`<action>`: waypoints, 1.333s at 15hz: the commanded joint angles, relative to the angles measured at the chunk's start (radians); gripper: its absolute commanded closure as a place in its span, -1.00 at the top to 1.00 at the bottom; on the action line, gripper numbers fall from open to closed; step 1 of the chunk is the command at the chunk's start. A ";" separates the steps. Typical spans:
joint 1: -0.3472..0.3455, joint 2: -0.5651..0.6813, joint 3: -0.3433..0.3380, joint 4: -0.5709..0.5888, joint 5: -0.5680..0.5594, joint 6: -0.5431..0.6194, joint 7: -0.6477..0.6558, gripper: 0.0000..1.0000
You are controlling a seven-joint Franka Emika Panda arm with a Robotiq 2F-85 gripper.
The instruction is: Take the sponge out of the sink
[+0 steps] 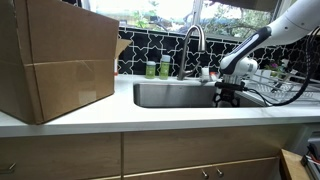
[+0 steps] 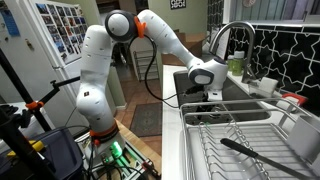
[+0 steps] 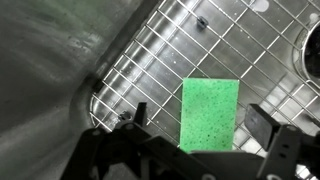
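The sponge [image 3: 210, 113], a flat bright green rectangular pad, lies on the wire grid at the bottom of the sink [image 3: 60, 70] in the wrist view. My gripper [image 3: 196, 120] is open just above it, one finger on each side of the pad, not closed on it. In both exterior views the gripper [image 1: 226, 95] [image 2: 200, 95] reaches down into the steel sink [image 1: 170, 95] [image 2: 185, 110] beside the curved faucet [image 1: 193, 40]. The sponge is hidden by the basin wall in both exterior views.
A large cardboard box [image 1: 55, 60] stands on the white counter. Two green-labelled bottles [image 1: 158, 68] stand behind the sink. A wire dish rack [image 2: 240, 145] [image 1: 290, 80] sits beside the basin. The sink drain [image 3: 312, 45] is at the wrist view's right edge.
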 commanded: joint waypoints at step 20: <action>0.009 0.405 0.006 0.354 0.010 0.045 0.118 0.30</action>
